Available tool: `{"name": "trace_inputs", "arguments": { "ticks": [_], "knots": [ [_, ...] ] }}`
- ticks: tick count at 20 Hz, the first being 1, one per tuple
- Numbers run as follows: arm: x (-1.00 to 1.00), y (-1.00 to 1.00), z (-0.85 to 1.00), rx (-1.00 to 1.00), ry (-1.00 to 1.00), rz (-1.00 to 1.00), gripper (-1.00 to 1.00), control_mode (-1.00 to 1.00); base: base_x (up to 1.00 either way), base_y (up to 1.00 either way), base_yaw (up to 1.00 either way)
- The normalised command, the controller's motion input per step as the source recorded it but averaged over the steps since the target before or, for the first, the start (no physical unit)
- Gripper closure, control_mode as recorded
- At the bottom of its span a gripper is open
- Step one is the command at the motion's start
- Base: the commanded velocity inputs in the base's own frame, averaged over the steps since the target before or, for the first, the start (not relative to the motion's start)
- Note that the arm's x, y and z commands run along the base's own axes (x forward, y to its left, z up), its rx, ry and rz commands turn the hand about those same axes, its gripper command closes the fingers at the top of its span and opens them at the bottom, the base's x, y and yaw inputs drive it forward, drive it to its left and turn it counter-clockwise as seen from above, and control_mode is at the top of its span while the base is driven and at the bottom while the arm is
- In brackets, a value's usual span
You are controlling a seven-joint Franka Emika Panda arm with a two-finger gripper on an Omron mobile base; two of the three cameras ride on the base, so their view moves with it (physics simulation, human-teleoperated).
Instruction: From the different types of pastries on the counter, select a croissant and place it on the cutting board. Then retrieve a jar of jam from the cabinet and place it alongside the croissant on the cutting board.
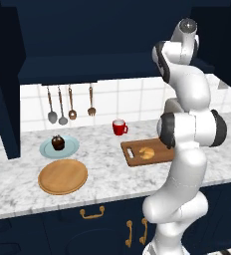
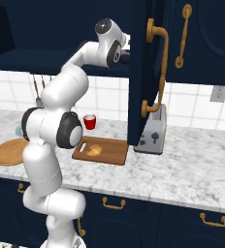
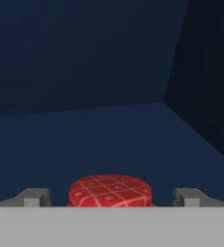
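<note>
Up inside the cabinet point(image 3: 85, 58), the pincer point(image 3: 111, 195) sits spread wide, one fingertip point(image 3: 34, 197) on each side of the jam jar point(image 3: 110, 191), pads clear of its red checked lid, so nothing's gripped. The jar stands on the cabinet floor. Below the cabinet, the croissant point(image 1: 147, 152) lies on the cutting board point(image 1: 137, 158) on the table point(image 1: 107, 169). Just behind the board is a red mug point(image 1: 119, 127); well off to its side, the chocolate pastry point(image 1: 57, 143) sits on a blue plate point(image 1: 70, 148).
</note>
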Motion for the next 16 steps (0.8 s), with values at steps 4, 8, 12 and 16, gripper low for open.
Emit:
{"name": "trace_inputs", "arguments": {
  "ticks": [4, 8, 12, 16],
  "knots": [
    [-0.09, 0.00, -0.35, 0.00, -0.01, 0.00, 1.00, -1.00, 0.00, 0.00, 0.00],
    [-0.03, -0.03, -0.49, 0.00, 0.00, 0.00, 1.00, -1.00, 0.00, 0.00, 0.00],
    [-0.17, -0.08, -0.28, 0.00, -0.06, 0.00, 1.00, -1.00, 0.00, 0.00, 0.00],
    [-0.91, -0.23, -0.04, 0.00, -0.37, 0.06, 1.00, -1.00, 0.00, 0.00, 0.00]
  ]
}}
